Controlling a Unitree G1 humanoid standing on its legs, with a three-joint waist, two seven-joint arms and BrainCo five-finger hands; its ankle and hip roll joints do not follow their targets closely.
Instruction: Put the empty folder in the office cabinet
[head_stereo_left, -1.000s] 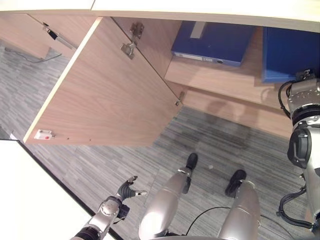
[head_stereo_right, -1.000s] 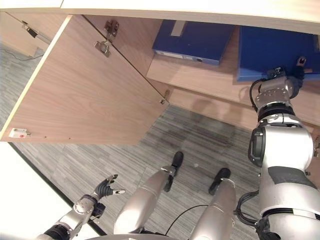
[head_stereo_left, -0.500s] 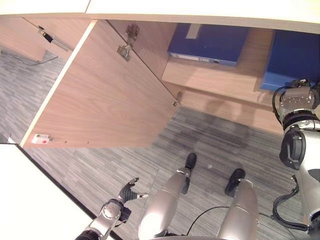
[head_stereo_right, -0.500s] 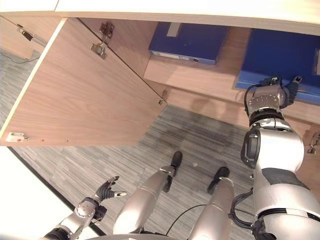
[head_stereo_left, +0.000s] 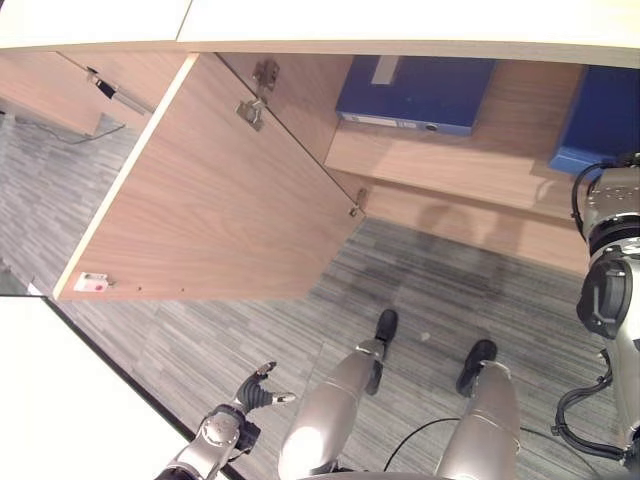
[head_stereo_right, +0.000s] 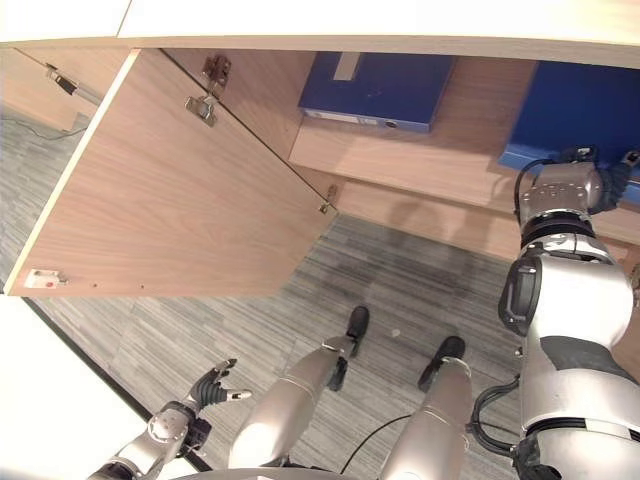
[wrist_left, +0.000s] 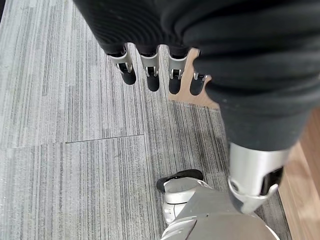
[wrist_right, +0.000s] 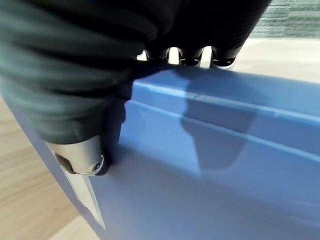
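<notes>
Right wrist view: the right hand (wrist_right: 90, 100) clamps fingers and thumb on the blue plastic folder (wrist_right: 225, 160), resting on the wooden cabinet shelf (head_stereo_right: 440, 160). Letting go while it lies fully on the shelf should not tip it out. Left hand (head_stereo_right: 205, 388) hangs relaxed, empty.

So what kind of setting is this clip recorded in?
Most likely an office: a light wood cabinet with its door swung open, blue folders lying on its shelf, one at the back, another under the right hand, and grey striped carpet tiles.

Grey striped carpet floor (head_stereo_left: 200, 340), white tabletop (head_stereo_left: 60, 410).
</notes>
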